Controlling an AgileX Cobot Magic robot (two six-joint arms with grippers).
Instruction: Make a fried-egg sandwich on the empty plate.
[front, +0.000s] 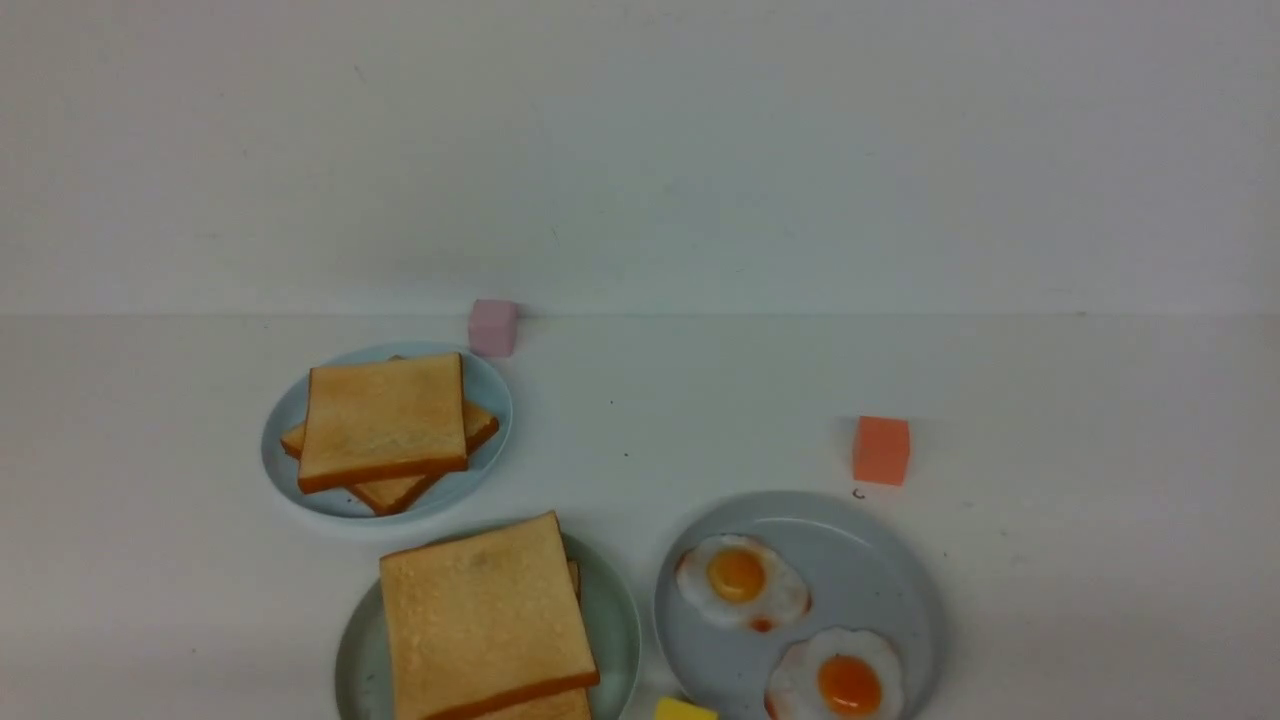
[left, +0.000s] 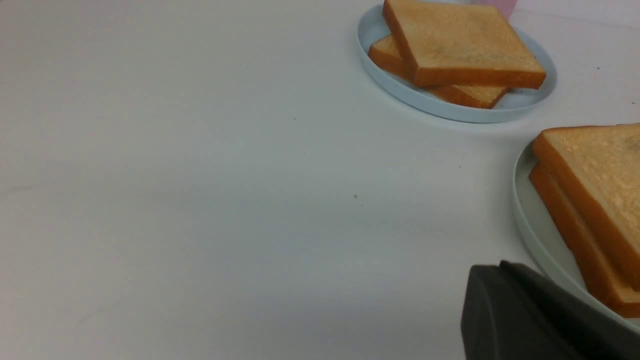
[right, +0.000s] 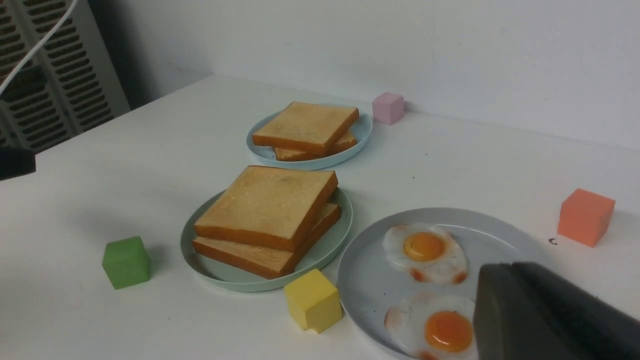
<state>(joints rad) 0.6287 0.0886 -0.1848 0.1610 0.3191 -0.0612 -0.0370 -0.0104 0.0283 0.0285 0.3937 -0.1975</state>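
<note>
Two golden-brown toast slices (front: 480, 610) lie stacked on the pale mint-green plate (front: 615, 620) at the front. They also show in the right wrist view (right: 270, 200) and the left wrist view (left: 600, 170). No egg shows between them. Two fried eggs (front: 740, 582) (front: 838, 680) lie on the grey-blue plate (front: 880, 570) to the right. Neither gripper shows in the front view. My left gripper (left: 500, 266) hovers beside the mint plate's rim, fingers together and empty. My right gripper (right: 510, 269) hovers in front of the grey plate, short of it, fingers together and empty.
A smaller light-blue plate (front: 285, 440) with two other toast slices (front: 385, 415) sits at the back left. Around the plates stand a pink cube (front: 493, 327), an orange cube (front: 881, 451), a yellow cube (front: 685, 710) and a green cube (right: 126, 261). A wall stands behind the table.
</note>
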